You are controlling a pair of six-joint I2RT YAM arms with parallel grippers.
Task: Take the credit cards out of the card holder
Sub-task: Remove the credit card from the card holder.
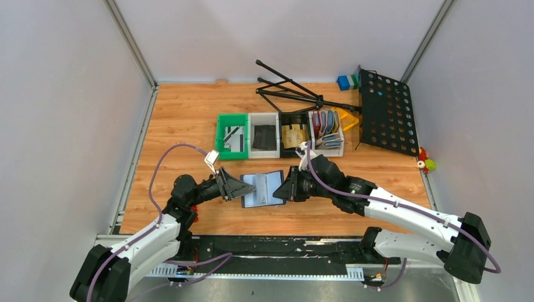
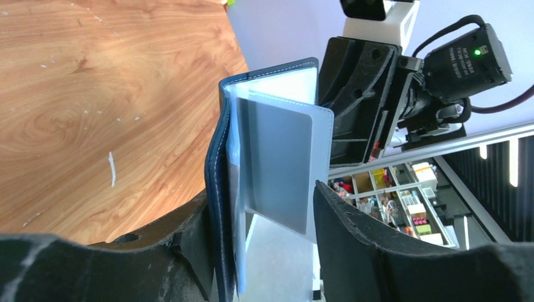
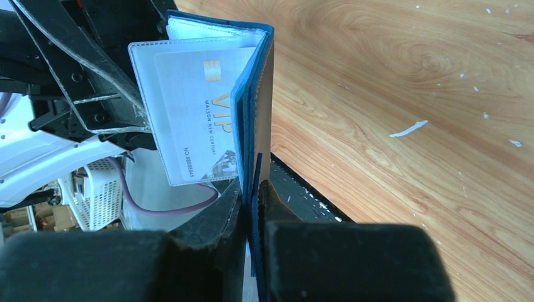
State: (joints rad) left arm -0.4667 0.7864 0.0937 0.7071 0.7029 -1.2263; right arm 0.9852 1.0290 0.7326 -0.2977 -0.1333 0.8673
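Left claw (image 1: 241,188) released, jaws straddling the left flap of the card holder (image 1: 263,189); right claw (image 1: 284,190) clenched on the right flap; holder open between them at mid-tabletop (image 1: 182,119). Inside faces up; spine runs near-to-far, long axis left-right, claw to claw. Pale VIP card (image 3: 195,113) sits in its clear sleeve (image 3: 146,82), so extraction isn't finished; green bin (image 1: 219,132) beyond holds a few cards (image 1: 234,139).

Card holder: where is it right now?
Top view, mid-table: the card holder is open between the left claw and the right claw, which is clamped on its right edge, just in front of the row of bins.
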